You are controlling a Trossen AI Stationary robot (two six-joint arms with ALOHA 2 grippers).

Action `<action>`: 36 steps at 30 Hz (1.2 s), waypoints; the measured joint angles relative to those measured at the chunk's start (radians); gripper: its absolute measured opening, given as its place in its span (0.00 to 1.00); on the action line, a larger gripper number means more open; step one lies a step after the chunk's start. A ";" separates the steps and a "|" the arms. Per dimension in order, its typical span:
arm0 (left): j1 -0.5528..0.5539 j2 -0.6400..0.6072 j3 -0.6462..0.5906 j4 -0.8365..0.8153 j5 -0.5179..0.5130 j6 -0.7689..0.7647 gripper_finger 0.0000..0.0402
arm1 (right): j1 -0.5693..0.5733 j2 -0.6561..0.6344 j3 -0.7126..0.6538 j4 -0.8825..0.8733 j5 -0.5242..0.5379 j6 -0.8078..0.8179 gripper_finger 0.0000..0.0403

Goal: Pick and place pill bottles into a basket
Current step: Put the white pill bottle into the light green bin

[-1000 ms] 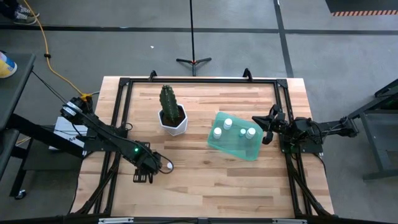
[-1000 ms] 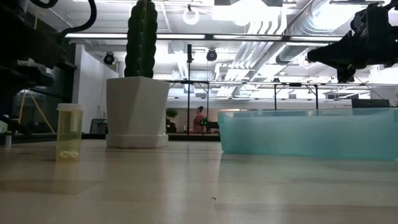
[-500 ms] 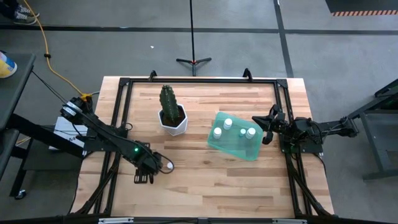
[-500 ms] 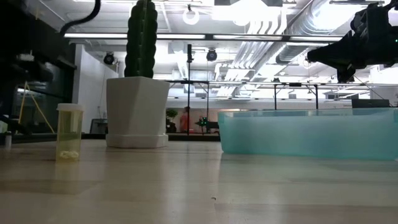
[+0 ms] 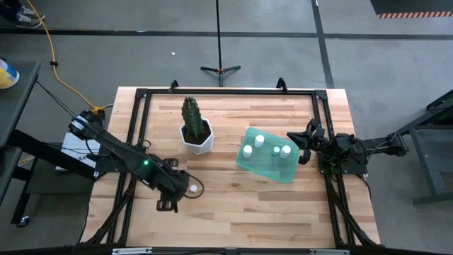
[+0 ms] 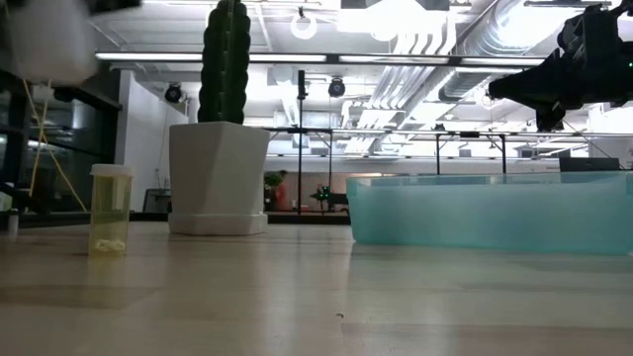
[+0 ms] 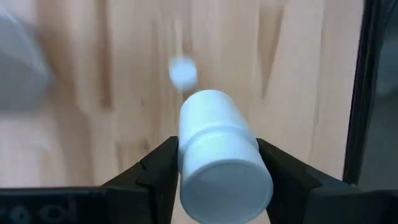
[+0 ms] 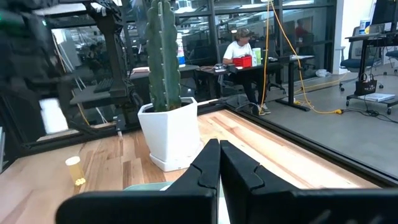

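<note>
From above, my left gripper [image 5: 185, 189] sits over the near-left part of the pale wooden table [image 5: 233, 212], a little nearer the middle than half a second ago, with a small white item showing on the table near its tip; the shallow translucent teal plastic basket [image 5: 267, 168] lies well apart on the right half, already holding four white-capped bottles [image 5: 259, 141], and the white faceted pot with its green cactus [image 5: 196, 130] stands between the two, toward the far side. My right gripper [image 5: 306, 146] waits just beside the basket's right edge. At table height, a blurred white shape [image 6: 47, 40] hangs high in the left corner where a dark arm filled the picture before, so I judge the bottle has just left the table and is being carried; a clear yellowish vial [image 6: 110, 211] stands untouched on the boards beside the pot [image 6: 218, 178], and the basket's wall [image 6: 485, 213] is on the right. Past my left wrist, my two dark fingers [image 7: 158, 171] are closed partway against the sides of the white bottle [image 7: 221, 149], cap toward the camera, with bare wood blurred behind it. Past my right wrist, my fingers [image 8: 208, 165] are pressed together on nothing, and the carried bottle [image 8: 53, 116] shows far off, raised above the table. With the pick made, what remains for this one, as I judge it, is the carry across to the basket, keeping clear of the cactus.
</note>
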 joint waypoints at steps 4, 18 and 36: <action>0.032 0.003 0.093 0.021 -0.125 0.015 0.54 | 0.000 0.000 0.000 0.000 0.000 0.001 0.00; 0.270 0.158 0.287 0.180 -0.137 0.356 0.55 | 0.000 0.000 0.000 0.000 0.004 0.002 0.00; 0.448 0.488 0.557 0.259 -0.066 0.671 0.55 | 0.000 0.026 0.000 -0.004 0.008 0.018 0.00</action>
